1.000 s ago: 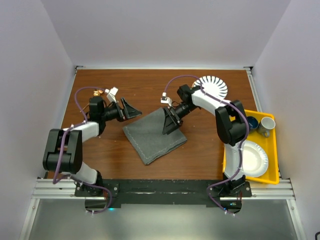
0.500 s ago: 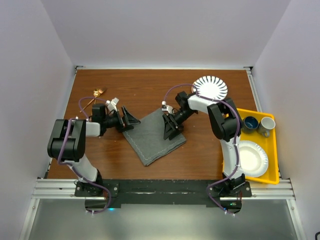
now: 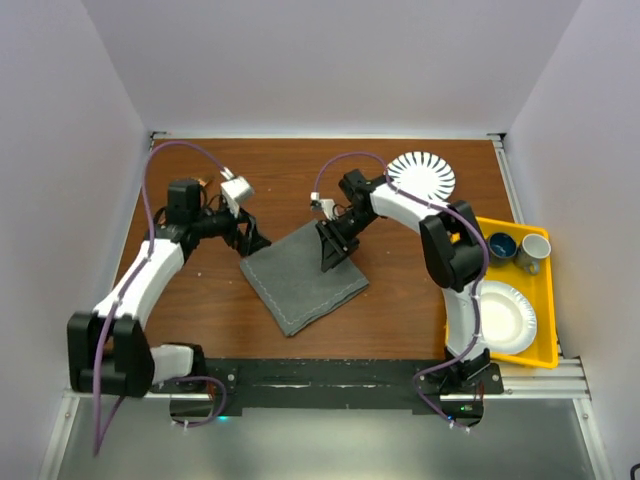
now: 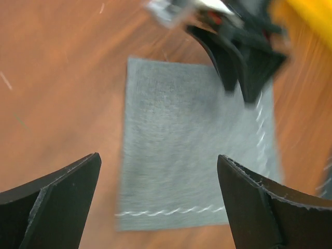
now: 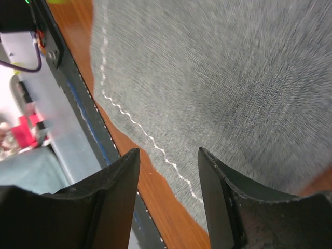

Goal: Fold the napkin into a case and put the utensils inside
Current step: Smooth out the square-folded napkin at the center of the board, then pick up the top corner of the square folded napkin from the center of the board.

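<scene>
1. napkin (image 3: 303,275) lies flat and folded in the middle of the table (image 3: 400,310), turned cornerwise.
2. left gripper (image 3: 248,240) is just beside the napkin's far left corner, fingers spread wide, nothing between them.
3. right gripper (image 3: 331,250) is low over the napkin's far right part, fingers part-way apart, bare cloth showing in the gap, nothing held.
4. both wrist views are blurred.

The napkin (image 3: 300,278) lies flat on the brown tabletop (image 3: 400,300), roughly mid-table. It is a dark grey rectangle turned diagonally, one corner pointing toward the near edge. Pale zigzag stitching runs along its hems.
</scene>
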Action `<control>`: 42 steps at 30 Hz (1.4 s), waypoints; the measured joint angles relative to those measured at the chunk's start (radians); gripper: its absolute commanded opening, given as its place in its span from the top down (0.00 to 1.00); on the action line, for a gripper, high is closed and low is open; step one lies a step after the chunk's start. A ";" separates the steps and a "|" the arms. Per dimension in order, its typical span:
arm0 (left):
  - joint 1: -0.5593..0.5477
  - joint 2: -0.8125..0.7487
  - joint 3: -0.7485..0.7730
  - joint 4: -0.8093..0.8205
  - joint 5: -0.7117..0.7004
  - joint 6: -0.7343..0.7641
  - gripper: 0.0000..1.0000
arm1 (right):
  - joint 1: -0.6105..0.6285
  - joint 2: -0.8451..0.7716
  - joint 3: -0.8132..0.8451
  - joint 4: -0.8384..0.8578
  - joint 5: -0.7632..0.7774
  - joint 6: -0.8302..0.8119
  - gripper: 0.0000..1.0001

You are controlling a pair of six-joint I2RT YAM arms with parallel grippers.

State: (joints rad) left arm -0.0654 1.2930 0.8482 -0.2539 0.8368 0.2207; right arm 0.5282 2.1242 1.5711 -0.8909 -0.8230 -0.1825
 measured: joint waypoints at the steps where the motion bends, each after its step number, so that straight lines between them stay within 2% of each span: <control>1: -0.027 -0.054 0.013 -0.060 -0.017 0.145 0.00 | 0.000 -0.024 0.002 0.009 0.010 0.008 0.48; 4: -0.118 -0.195 -0.012 -0.208 -0.035 0.493 0.07 | 0.000 -0.095 0.002 0.065 0.060 0.046 0.50; 6: -0.198 -0.274 -0.072 -0.283 -0.060 0.684 0.25 | -0.001 -0.116 0.005 0.116 0.101 0.074 0.50; 7: -0.234 -0.297 -0.100 -0.313 -0.069 0.742 0.41 | -0.001 -0.117 0.008 0.138 0.119 0.088 0.50; 8: -0.283 -0.319 -0.146 -0.354 -0.095 0.830 0.47 | -0.001 -0.110 0.010 0.157 0.137 0.099 0.50; 10: -0.376 -0.325 -0.186 -0.389 -0.116 0.897 0.58 | -0.001 -0.086 0.014 0.187 0.163 0.120 0.50; 11: -0.409 -0.327 -0.203 -0.400 -0.124 0.913 0.60 | -0.001 -0.074 0.015 0.196 0.172 0.126 0.50; 13: -0.483 -0.329 -0.239 -0.414 -0.153 0.962 0.63 | -0.001 -0.043 0.019 0.217 0.188 0.139 0.50; 17: -0.612 -0.329 -0.296 -0.409 -0.205 1.052 0.63 | -0.001 0.006 0.022 0.234 0.211 0.152 0.50; 22: -0.739 -0.258 -0.323 -0.380 -0.267 1.103 0.64 | -0.001 0.025 0.022 0.242 0.230 0.156 0.51; 26: -0.756 -0.210 -0.327 -0.345 -0.303 1.115 0.64 | -0.001 0.025 0.021 0.254 0.231 0.156 0.51; 35: -0.766 -0.209 -0.353 -0.297 -0.320 1.134 0.73 | -0.001 0.025 0.009 0.272 0.231 0.158 0.50; 41: -0.767 -0.206 -0.355 -0.252 -0.321 1.125 0.85 | -0.001 0.025 0.009 0.272 0.231 0.158 0.50; 42: -0.767 -0.206 -0.355 -0.248 -0.321 1.125 0.89 | -0.001 0.025 0.009 0.272 0.231 0.158 0.50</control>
State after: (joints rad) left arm -0.8326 1.0866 0.4934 -0.5018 0.5156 1.3453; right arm 0.5270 2.1494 1.5799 -0.6193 -0.5922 -0.0250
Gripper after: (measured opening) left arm 0.187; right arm 0.495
